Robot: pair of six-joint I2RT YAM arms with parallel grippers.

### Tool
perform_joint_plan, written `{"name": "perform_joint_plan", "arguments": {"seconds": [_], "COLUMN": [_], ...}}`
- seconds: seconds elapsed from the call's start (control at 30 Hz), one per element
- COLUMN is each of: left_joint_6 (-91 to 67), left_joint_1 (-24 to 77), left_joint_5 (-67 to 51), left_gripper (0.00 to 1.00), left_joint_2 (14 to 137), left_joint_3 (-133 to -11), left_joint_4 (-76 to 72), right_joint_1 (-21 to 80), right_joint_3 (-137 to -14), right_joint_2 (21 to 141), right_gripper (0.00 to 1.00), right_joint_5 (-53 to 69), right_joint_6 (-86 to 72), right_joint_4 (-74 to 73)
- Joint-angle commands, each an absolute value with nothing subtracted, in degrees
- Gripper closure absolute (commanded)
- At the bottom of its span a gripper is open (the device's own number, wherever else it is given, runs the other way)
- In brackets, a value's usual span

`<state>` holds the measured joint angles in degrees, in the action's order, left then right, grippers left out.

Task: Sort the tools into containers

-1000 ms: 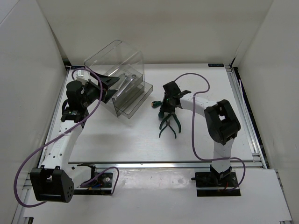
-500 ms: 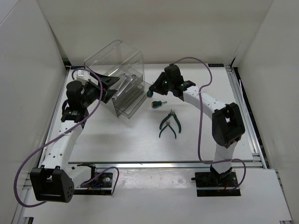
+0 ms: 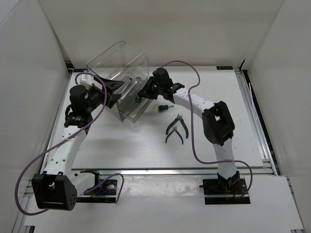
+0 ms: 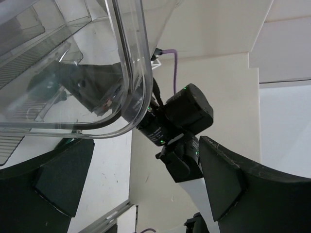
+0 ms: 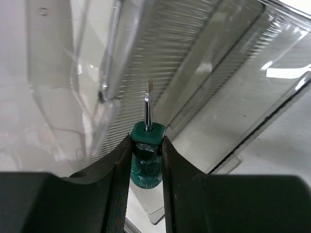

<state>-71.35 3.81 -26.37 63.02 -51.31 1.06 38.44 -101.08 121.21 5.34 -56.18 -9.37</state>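
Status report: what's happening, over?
Right end effector shut on stubby green screwdriver, at clear plastic drawers. Left end effector open by rounded clear shell. No obstruction seen.

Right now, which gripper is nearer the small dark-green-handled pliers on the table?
Right. The right gripper, holding a stubby green screwdriver, hovers at the clear plastic cabinet's drawers, beyond and left of the pliers. The left gripper sits farther left, on the cabinet's other side.

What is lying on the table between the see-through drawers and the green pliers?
A small screwdriver lies there on the table, touching neither. The top view shows it.
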Motion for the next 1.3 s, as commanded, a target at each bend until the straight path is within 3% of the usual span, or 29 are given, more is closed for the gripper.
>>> {"name": "perform_joint_plan", "arguments": {"seconds": [0.0, 0.1, 0.13, 0.3, 0.73, 0.97, 1.1, 1.27], "left_joint_6": [-71.5, -71.7, -71.7, -71.1, -70.9, -71.0, -71.0, -71.2], "left_joint_1": [3.5, 3.5, 3.4, 3.4, 3.5, 3.4, 3.3, 2.9], "left_joint_5": [-26.8, -26.3, -26.7, -26.7, -26.5, -26.2, -26.0, -26.2], "left_gripper": [0.01, 0.01, 0.01, 0.01, 0.01, 0.01, 0.01, 0.01], "left_joint_2": [62.2, 62.2, 62.1, 62.2, 62.4, 62.6, 62.4, 62.4], "left_joint_3": [-50.6, -50.3, -50.3, -50.5, -51.0, -51.1, -51.0, -50.7], "left_joint_4": [-1.3, -1.3, -1.3, -0.8, -0.4, -0.4, 1.2, 1.4], "right_joint_1": [38.0, 37.6, 37.6, 35.2, 25.0, 24.3, 24.1, 23.9], "right_joint_3": [-101.2, -101.1, -100.9, -100.4, -88.6, -93.6, -94.6, -94.9], "right_joint_2": [121.1, 121.6, 121.5, 119.4, 110.4, 116.4, 119.3, 122.7], "right_gripper": [0.98, 0.92, 0.83, 0.63, 0.55, 0.51, 0.44, 0.45], "right_joint_5": [6.9, 10.3, 11.5, 14.3, 5.7, 4.4, 5.8, 7.8], "right_joint_6": [-57.0, -56.6, -56.6, -56.9, -63.4, -70.3, -73.8, -77.2], "right_joint_4": [-8.3, -7.2, -6.7, -4.9, -13.8, -27.2, -28.5, -28.6]}}
